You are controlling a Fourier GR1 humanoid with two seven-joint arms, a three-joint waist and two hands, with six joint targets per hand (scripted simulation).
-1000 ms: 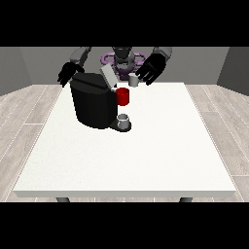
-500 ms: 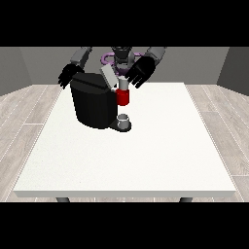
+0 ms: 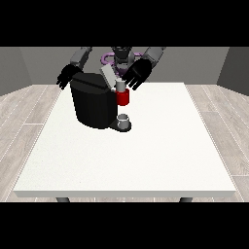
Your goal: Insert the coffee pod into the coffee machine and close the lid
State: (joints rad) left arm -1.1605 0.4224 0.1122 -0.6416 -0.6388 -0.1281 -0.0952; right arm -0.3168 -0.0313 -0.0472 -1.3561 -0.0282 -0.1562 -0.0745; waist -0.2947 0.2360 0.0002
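The black coffee machine (image 3: 92,104) stands at the table's far left. Its grey lid (image 3: 108,76) is tilted up. On the machine's front is a red pod holder (image 3: 123,98), and a small grey coffee pod (image 3: 120,86) sticks out of its top. The hand at the view's right (image 3: 137,74) hovers with spread fingers just behind and above the pod, close to the lid, and holds the pod. The hand at the view's left (image 3: 67,76) hangs open behind the machine's far left corner.
A small grey cup (image 3: 124,120) sits on the machine's drip tray under the red holder. The white table (image 3: 146,155) stretches towards the camera and to the right. A purple ring-shaped thing (image 3: 108,59) lies behind the robot's arms.
The hand at the view's right has moved left and a little down, from beside the machine to just above the pod holder and lid. The other hand has barely shifted.
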